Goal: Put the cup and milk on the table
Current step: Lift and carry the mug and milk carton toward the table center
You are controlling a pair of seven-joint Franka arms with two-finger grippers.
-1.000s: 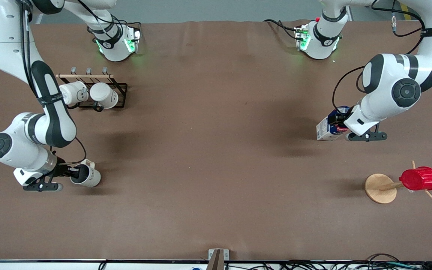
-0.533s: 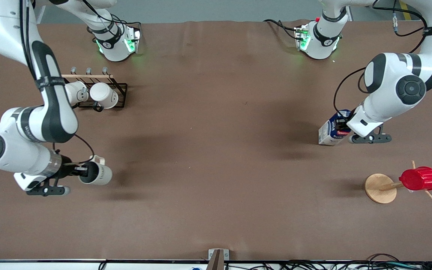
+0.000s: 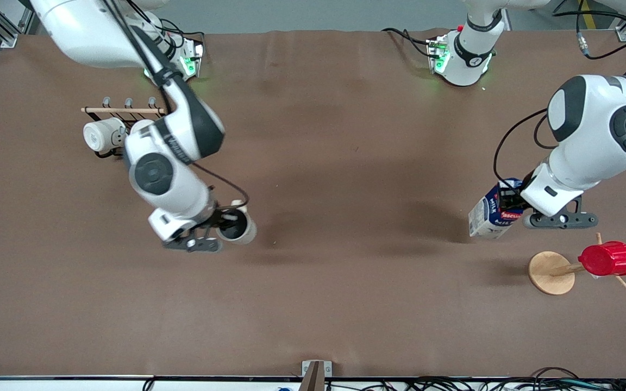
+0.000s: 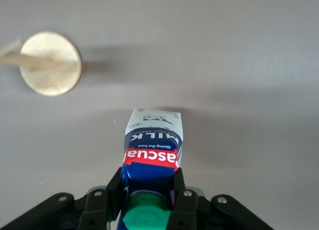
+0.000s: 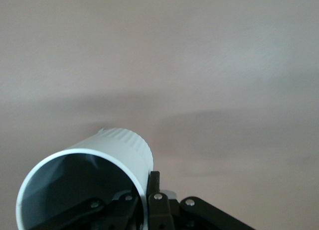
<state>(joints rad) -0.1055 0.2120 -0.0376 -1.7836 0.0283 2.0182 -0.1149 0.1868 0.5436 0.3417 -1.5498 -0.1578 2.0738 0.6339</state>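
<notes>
Cup [image 3: 237, 228] first: from the front view I see only its dark mouth and a sliver of pale rim and wall, with my right tool [image 3: 225, 224] and wrist covering the rest. Its lettering is not visible to me in any view, and the handle shows only as a small pale bump by the tool. In the right wrist view the cup [image 5: 94, 182] is cut off at the frame edge. One finger [image 5: 153, 197] sits against the outside of the wall, so I read the tool as clamped on the rim. The mug's long axis lies tilted, mouth turned back toward the wrist camera and base pointing away from the tool. It hangs over open desk [image 3: 335, 304], toward the right arm's end.

Milk [image 3: 491, 213] hangs under my left tool [image 3: 510, 206], whose fingers [image 4: 180, 187] pinch the gabled top on both sides of the green cap. The carton [image 4: 152, 150] runs lengthwise away from the tool, base end leading, leaning off vertical. I cannot tell whether the base touches the desk. The wooden stand [image 3: 550, 272] with the red cup [image 3: 608, 258] lies just beside this tool.

Since half a second ago the right arm has swung the cup well inward and now covers one white mug on the rack [image 3: 123, 111], leaving one white mug [image 3: 98, 136] showing. The milk has shifted slightly nearer the front camera.
</notes>
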